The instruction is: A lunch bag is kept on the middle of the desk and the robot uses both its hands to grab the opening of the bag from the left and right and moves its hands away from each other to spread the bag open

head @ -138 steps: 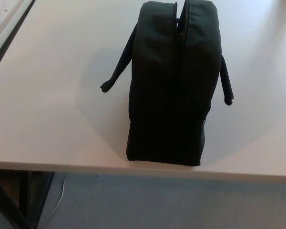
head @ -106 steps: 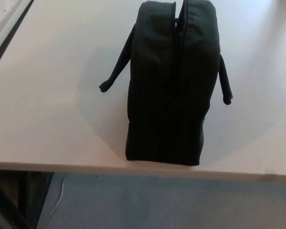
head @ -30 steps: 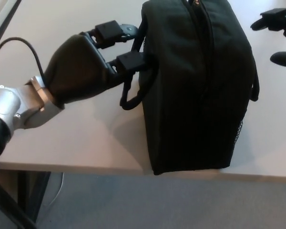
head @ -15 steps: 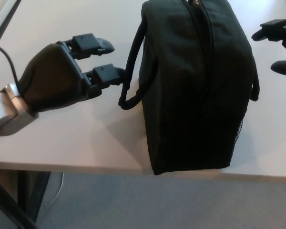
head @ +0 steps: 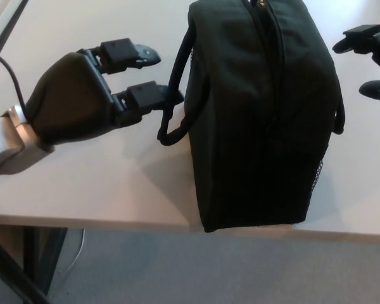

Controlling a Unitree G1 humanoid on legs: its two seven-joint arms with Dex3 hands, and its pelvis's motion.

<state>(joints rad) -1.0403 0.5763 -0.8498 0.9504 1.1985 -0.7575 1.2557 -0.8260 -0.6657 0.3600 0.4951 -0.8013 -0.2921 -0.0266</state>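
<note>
Lunch bag (head: 259, 114) stands upright mid-desk, its zip seam (head: 273, 76) running near to far along the top, and that seam looks barely parted, if at all. Left robot hand (head: 107, 88) sits just left of the bag, fingers apart and clamped on nothing, its lower fingertip right at the left carry strap (head: 177, 88); whether it touches, I can't tell. Right robot hand (head: 370, 60) shows only at the far right edge, fingers spread, clear of the bag. Left is the closer one. Both need to reach inward and up to the seam from opposite sides, then pull apart across the bag's long axis. Pale desk (head: 95, 183) carries it all.
</note>
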